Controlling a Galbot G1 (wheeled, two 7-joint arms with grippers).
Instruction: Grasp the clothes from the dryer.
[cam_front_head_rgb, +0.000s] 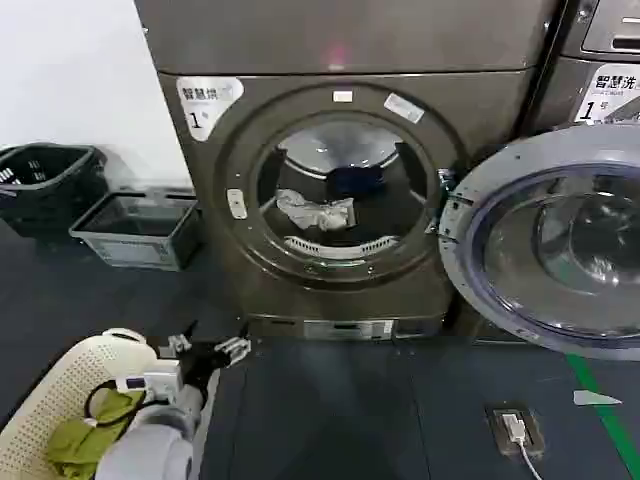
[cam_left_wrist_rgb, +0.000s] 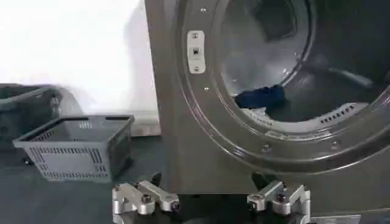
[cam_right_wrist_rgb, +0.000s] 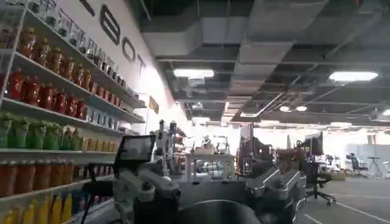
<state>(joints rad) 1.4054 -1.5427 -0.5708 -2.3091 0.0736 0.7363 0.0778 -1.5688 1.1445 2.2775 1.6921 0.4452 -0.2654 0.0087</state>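
The bronze-grey dryer stands ahead with its round glass door swung open to the right. In the drum lie the clothes: a crumpled white-grey piece and a dark blue piece behind it. The left wrist view shows the dryer's front and the blue piece inside the porthole. My left gripper is low at the front left, well short of the dryer, open and empty. My right gripper points away into the room and is open, holding nothing.
A white laundry basket holding a green cloth sits beside my left arm. A grey crate and a black basket stand left of the dryer. A second machine is on the right, and a floor socket lies under the open door.
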